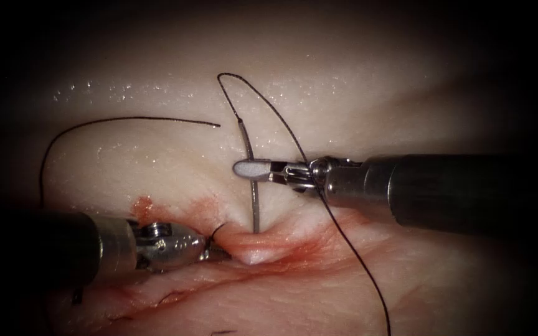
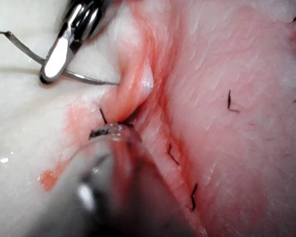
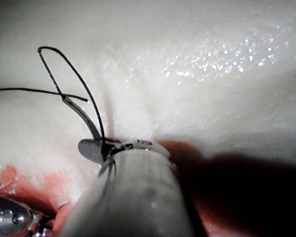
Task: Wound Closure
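Observation:
My right tool (image 1: 250, 169) comes in from the right with its jaws shut on the curved needle (image 1: 254, 205) about mid-curve. The needle stands nearly upright, and its tip is in the tissue at the upper lip of the cut (image 1: 256, 231). My left tool (image 1: 210, 250) is at the cut from the left, shut on the raised edge of tissue (image 1: 253, 252). In the left wrist view that lifted fold (image 2: 133, 94) stands just beyond my left tool (image 2: 111, 132), with the needle (image 2: 89, 80) entering it. In the right wrist view the right tool (image 3: 93, 148) grips the needle (image 3: 84, 116).
Black thread (image 1: 344, 242) loops up from the needle's blunt end, crosses the right tool's wrist and runs off at the bottom. A free thread tail (image 1: 126, 118) arcs to the left. Red fluid (image 1: 151, 208) stains the cut. Short dark strands (image 2: 229, 101) dot the tissue.

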You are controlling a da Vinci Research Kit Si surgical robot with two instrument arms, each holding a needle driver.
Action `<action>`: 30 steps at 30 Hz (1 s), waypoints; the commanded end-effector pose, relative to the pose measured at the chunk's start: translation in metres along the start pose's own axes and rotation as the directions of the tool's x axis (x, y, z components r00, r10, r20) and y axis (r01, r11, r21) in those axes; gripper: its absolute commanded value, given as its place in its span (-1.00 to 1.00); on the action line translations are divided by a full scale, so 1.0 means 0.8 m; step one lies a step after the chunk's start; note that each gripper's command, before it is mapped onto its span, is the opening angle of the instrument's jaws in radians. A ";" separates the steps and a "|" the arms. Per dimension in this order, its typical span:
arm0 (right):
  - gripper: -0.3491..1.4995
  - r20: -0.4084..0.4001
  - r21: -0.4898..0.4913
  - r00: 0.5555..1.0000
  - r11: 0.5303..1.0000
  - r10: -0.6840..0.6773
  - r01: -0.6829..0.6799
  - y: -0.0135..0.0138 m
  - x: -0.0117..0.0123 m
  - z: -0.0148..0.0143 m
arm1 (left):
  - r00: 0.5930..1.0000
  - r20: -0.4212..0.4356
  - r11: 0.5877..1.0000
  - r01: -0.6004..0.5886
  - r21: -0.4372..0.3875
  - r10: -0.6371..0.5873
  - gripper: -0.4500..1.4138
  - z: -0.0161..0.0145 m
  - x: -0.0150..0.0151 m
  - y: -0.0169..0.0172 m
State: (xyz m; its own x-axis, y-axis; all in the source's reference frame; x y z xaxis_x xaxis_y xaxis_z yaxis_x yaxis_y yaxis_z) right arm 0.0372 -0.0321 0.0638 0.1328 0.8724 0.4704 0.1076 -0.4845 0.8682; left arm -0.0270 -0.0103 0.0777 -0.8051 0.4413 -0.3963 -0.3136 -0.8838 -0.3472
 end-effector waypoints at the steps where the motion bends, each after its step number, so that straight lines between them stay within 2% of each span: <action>1: -1.00 0.008 -0.006 1.000 1.000 0.004 -0.004 0.0008 -0.0003 0.0009 | 1.000 -0.001 1.000 0.000 -0.001 0.000 -0.32 0.0010 0.0002 0.0001; 8: -1.00 0.018 -0.017 0.999 0.999 0.029 -0.029 0.0019 -0.0019 0.0008 | 1.000 0.000 1.000 0.000 0.001 0.000 -0.32 0.0009 0.0002 0.0000; 14: -1.00 0.024 -0.009 0.998 0.999 0.050 -0.049 0.0014 -0.0039 0.0012 | 1.000 0.000 1.000 0.000 0.001 0.000 -0.32 0.0009 0.0002 0.0000; 30: -1.00 0.031 -0.021 0.998 0.998 0.052 -0.051 0.0007 -0.0063 0.0003 | 1.000 0.002 1.000 0.001 0.003 -0.001 -0.32 0.0006 0.0002 -0.0001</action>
State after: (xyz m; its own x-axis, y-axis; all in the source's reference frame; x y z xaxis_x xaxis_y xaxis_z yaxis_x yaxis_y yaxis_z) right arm 0.0359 -0.0367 0.0615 0.1662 0.8437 0.5104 0.0762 -0.5271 0.8464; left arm -0.0268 -0.0100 0.0775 -0.8064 0.4419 -0.3930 -0.3173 -0.8841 -0.3431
